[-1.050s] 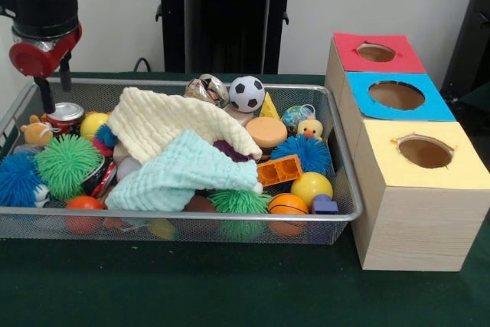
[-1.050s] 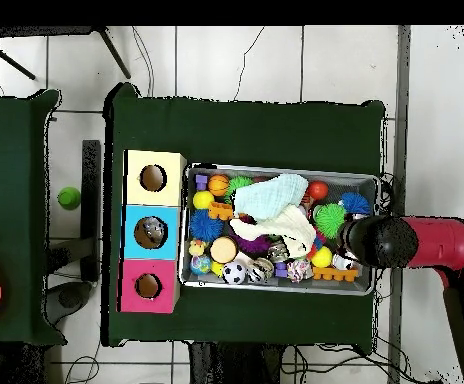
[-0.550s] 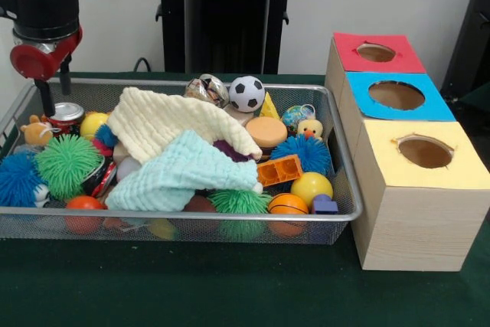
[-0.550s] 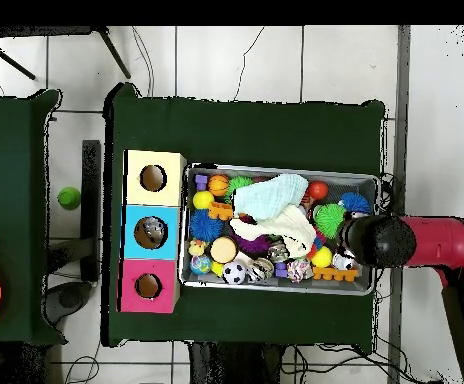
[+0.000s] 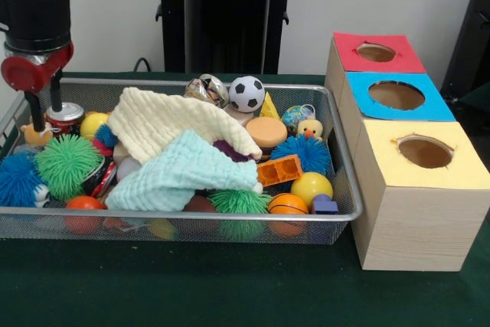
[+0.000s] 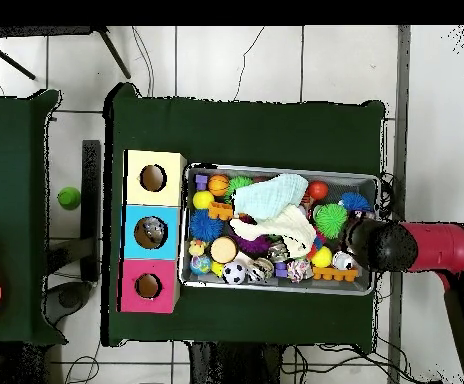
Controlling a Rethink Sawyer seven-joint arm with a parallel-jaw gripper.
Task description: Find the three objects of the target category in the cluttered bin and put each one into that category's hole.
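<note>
A silver wire-mesh bin [image 5: 337, 216] sits on the dark green table [image 5: 230, 289], heaped with toys. Two waffle-weave cloths, one cream [image 5: 180, 124] and one pale mint [image 5: 187, 174], drape over the middle of the pile. Around them lie a black-and-white soccer ball [image 5: 246, 93], an orange toy brick [image 5: 279, 170], a small basketball [image 5: 289, 204], a plain yellow ball [image 5: 311, 187], and green [image 5: 65, 165] and blue [image 5: 302, 151] spiky balls. Just beside the bin stands a long wooden box [image 5: 413, 220] with three round holes, topped red [image 5: 376, 52], blue [image 5: 396, 95] and yellow [image 5: 425, 151].
</note>
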